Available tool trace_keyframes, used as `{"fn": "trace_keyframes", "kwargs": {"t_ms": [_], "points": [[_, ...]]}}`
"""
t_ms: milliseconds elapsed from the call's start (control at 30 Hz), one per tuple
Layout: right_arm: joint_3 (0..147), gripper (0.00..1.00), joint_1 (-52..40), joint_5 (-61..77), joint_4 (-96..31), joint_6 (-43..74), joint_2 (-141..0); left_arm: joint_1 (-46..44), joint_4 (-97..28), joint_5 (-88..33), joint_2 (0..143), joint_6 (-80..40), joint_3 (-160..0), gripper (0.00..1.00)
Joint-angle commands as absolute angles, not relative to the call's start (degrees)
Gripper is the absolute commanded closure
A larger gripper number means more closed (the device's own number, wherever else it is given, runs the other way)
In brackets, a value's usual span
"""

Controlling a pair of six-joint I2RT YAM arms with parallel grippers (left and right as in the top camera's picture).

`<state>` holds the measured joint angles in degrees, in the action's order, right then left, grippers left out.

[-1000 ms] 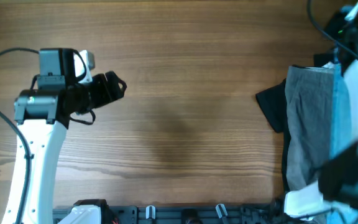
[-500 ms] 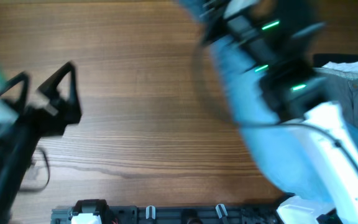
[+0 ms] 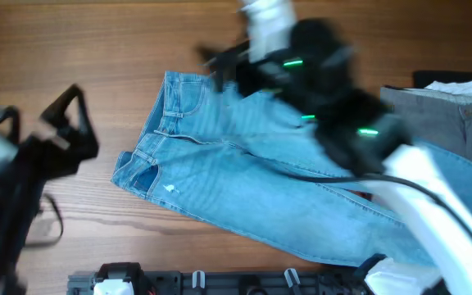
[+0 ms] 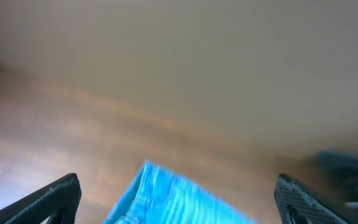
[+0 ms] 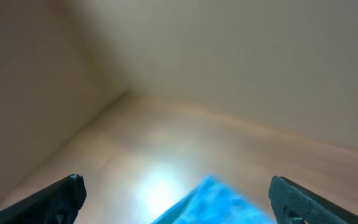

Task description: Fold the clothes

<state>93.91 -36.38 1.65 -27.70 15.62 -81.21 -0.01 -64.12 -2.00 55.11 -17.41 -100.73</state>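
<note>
jeans flat on the table, both claws spread

from overhead i saw the light blue jeans (image 3: 244,184) lying spread across the wooden table (image 3: 97,41). the waistband and pockets lay toward the left, and the legs ran off to the lower right under my right arm. the right gripper (image 3: 215,67) hung blurred above the far edge of the waistband, jaws wide apart and holding nothing. the left gripper (image 3: 41,102) stood near the waist end, apart from the cloth, equally spread and empty. grey trousers (image 3: 433,123) and a black garment (image 3: 437,79) lay at the right edge. blur left any label on the denim unreadable.
</note>
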Motion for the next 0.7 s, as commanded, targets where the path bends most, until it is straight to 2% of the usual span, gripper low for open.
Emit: {"fn": "trace_keyframes", "kwargs": {"t_ms": [0, 100, 200, 300, 367, 533, 667], "points": [[95.37, 0.00, -28.03, 0.34, -32.16, 21.21, -71.70, -0.19, -66.50, -9.10, 67.85, -11.84, -100.42, 0.04], [95.37, 0.00, -23.18, 1.93, -40.36, 21.19, -68.20, -0.64, -65.39, -11.09, 82.98, -7.31, -100.42, 0.09], [95.35, 0.00, -21.87, 1.93, -47.70, 21.17, -67.92, -0.64, -61.41, -12.03, 96.55, -4.51, -100.42, 0.07], [95.35, 0.00, -21.82, 1.91, -54.04, 21.23, -69.30, -0.64, -57.08, -18.87, 107.90, 0.78, -100.42, 0.09], [95.35, 0.00, -21.82, 1.93, -56.34, 21.23, -70.57, -0.64, -54.37, -19.70, 114.26, 1.39, -100.42, 0.15], [95.22, 0.00, -21.82, 1.91, -59.42, 22.70, -74.24, -0.64, -47.81, -23.42, 126.41, 4.80, -100.42, 0.38], [95.22, 0.00, -21.82, 1.96, -60.10, 22.76, -77.06, -0.82, -45.04, -24.75, 129.58, 5.96, -100.42, 0.39]]}}
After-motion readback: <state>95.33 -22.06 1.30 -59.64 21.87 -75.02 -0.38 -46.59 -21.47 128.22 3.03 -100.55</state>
